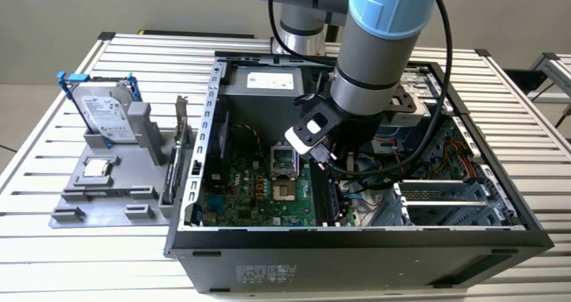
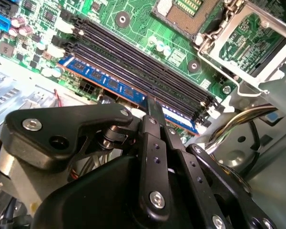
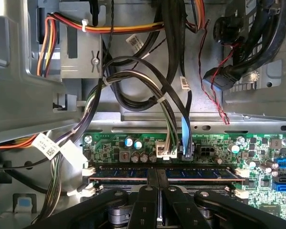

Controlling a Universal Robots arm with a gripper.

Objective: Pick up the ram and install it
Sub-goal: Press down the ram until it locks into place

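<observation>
We clamp the gripper on the ram mid-edge, over its slot — light, stiff, fragile, we judge.

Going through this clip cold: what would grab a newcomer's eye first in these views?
First, the arm reaching down into the open computer case, with its gripper low over the green motherboard. In both wrist views the fingers are closed on the ram, a blue stick standing in the outermost slot. On the exterior view's left, a grey tray holds a hard drive and CPU chip.
</observation>
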